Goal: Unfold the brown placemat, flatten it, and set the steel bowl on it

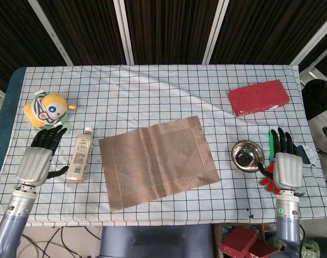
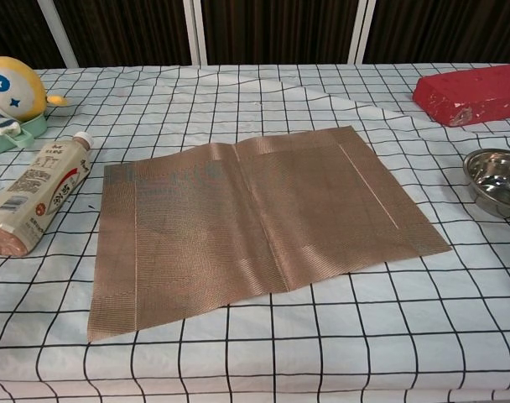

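Brown placemat (image 1: 157,162), steel-grey bowl (image 1: 247,155), black-checked white tablecloth (image 1: 153,91)

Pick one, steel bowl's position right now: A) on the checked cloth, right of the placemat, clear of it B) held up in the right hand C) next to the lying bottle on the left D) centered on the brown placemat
A: the steel bowl sits on the checked cloth, apart from the brown placemat, with the right hand open beside it, holding nothing.
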